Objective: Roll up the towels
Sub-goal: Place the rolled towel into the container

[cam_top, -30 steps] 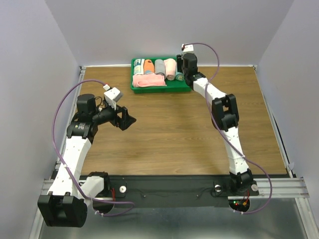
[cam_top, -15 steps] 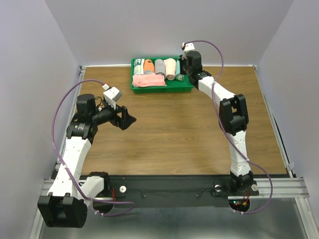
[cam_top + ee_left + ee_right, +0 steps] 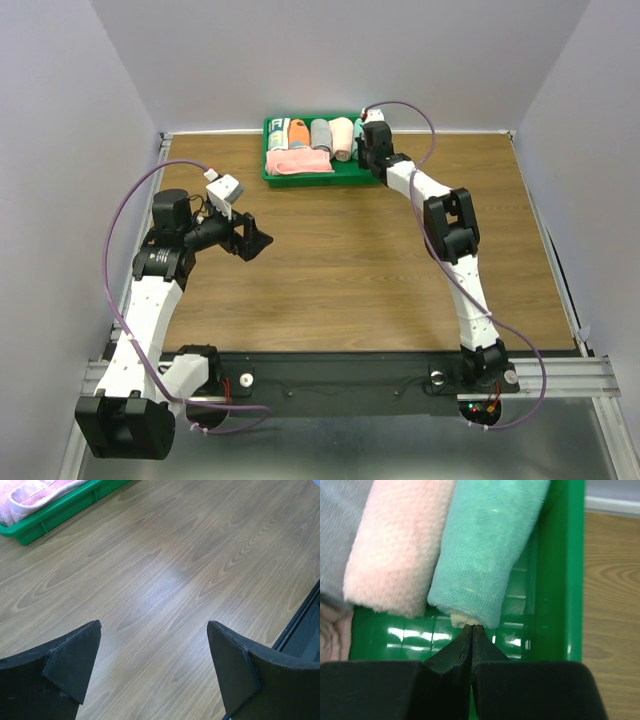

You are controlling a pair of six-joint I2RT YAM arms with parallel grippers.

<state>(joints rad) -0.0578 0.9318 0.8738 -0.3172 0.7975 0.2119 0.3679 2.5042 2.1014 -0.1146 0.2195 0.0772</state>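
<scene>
Tray [image 3: 560,580], green, at the bench's [image 3: 612,605] far edge holds the rolled teal towel [image 3: 487,555] touching the rolled pink towel [image 3: 395,545]. The right end effector [image 3: 471,630] is closed, its tips at the teal towel's pale end. The left end effector [image 3: 152,625] is wide open, empty.

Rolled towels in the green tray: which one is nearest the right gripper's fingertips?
The teal roll, rightmost in the green tray, beside the peach-pink roll; the right gripper, shut, touches its pale yellow core.
</scene>
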